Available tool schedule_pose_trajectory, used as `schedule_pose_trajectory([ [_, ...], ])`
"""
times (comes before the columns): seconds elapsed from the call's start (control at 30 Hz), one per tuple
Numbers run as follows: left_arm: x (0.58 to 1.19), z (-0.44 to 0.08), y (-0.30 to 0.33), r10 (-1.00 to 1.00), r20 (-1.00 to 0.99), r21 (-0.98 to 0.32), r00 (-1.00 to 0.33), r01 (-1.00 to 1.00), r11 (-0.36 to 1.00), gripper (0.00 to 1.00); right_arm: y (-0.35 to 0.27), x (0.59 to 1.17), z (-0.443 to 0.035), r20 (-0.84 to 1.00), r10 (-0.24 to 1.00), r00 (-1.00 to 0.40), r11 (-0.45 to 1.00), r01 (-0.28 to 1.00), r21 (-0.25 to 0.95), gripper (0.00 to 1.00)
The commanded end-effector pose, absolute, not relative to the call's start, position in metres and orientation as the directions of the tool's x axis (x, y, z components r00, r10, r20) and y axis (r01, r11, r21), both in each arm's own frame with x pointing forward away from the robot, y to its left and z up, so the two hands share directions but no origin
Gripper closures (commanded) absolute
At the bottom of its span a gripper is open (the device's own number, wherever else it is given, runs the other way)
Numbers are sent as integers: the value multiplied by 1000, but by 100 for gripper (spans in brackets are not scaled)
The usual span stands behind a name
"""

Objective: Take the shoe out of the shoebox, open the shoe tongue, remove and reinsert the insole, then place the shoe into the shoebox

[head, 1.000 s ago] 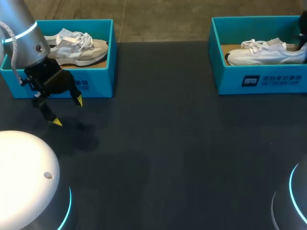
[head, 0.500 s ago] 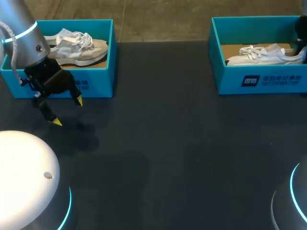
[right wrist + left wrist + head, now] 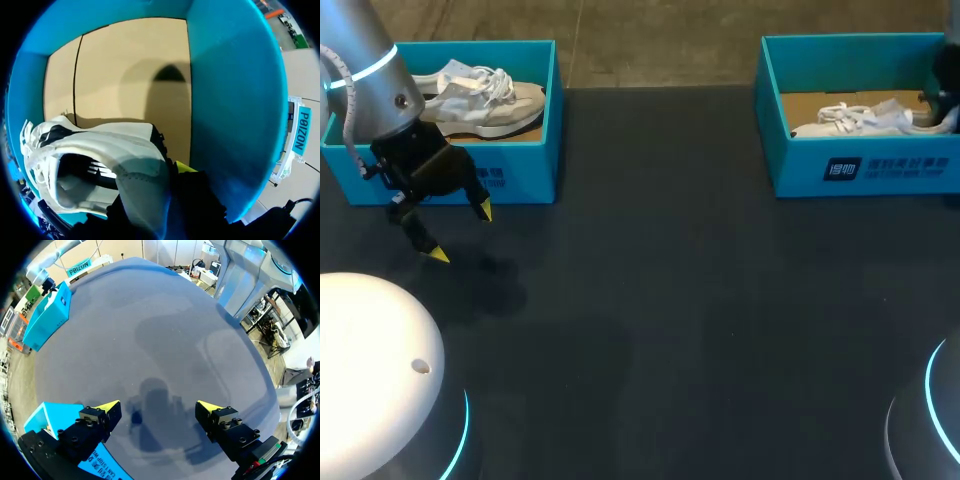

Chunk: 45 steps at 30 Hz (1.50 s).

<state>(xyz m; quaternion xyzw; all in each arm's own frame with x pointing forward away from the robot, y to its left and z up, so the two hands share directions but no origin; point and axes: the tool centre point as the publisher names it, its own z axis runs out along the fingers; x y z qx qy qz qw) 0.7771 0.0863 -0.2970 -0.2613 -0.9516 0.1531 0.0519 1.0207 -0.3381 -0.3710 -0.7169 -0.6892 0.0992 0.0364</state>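
In the head view the left gripper [image 3: 462,232] hangs well above the dark table [image 3: 670,300], in front of the left shoebox [image 3: 525,160], with its yellow tips spread and nothing between them. That teal box holds a grey-and-white sneaker [image 3: 485,100] with loose white laces. Well apart, at the table's far right corner, stands the right shoebox [image 3: 860,165], also teal. The white sneaker [image 3: 860,118] is low inside it, and only its laced upper shows above the front wall.

In the left wrist view the released left gripper [image 3: 159,407] is over bare tabletop, casting a shadow ahead of it. A corner of the left shoebox [image 3: 50,415] sits beside one finger. The right shoebox [image 3: 47,315] is far off across the table.

In the right wrist view the white sneaker [image 3: 100,150] is being lowered to the tan cardboard floor of the right shoebox [image 3: 230,100], close to a teal wall. It has dark side stripes, white laces and a dark mouth open toward the camera. Its heel collar is right at the right gripper [image 3: 172,175], and that claw is clenched on the shoe.
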Motion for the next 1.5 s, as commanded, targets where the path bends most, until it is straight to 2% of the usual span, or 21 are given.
schedule_pose_trajectory([
  [0.03,776,-297,87,514,17,-318,-858,482,816,0,-338,1019,-379,-78,997,23,-37,982,-186,100],
  [0.3,776,-297,87,514,17,-318,-858,482,816,0,-335,1020,-388,-78,997,22,-38,978,-205,100],
  [0.5,776,-297,87,514,17,-318,-858,482,816,0,-339,1023,-386,-62,994,88,-98,977,-190,100],
  [0.87,776,-297,87,514,17,-318,-858,482,816,0,-341,1028,-379,-89,989,121,-134,977,-166,100],
  [1.5,776,-297,87,514,17,-318,-858,482,816,0,-343,1023,-388,-95,992,83,-99,978,-182,100],
])
